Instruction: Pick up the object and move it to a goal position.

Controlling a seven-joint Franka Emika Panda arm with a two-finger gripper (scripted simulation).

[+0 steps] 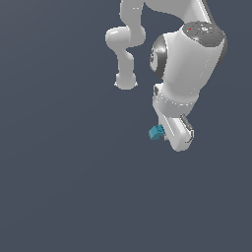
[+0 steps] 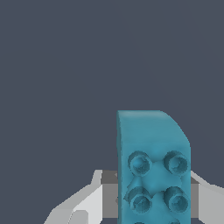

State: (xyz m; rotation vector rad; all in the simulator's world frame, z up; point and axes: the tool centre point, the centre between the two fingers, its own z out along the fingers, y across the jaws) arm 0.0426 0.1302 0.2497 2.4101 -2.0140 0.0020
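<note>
The object (image 1: pixel 156 132) is a tiny teal-blue block, seen in the exterior view sticking out from the end of the white hand, on the exterior view's left side of it. The hand hides most of my gripper (image 1: pixel 161 133) there. In the wrist view the object (image 2: pixel 153 166) fills the space between the pale fingers (image 2: pixel 94 199), its studded face toward the camera and one corner rounded. My gripper (image 2: pixel 151 194) is shut on it, a finger pressing on each side. The block looks lifted off the flat dark surface (image 1: pixel 74 187).
The arm's white links (image 1: pixel 189 64) and elbow (image 1: pixel 125 42) fill the upper middle and the exterior view's upper right. Around them there is only the plain dark grey-blue ground.
</note>
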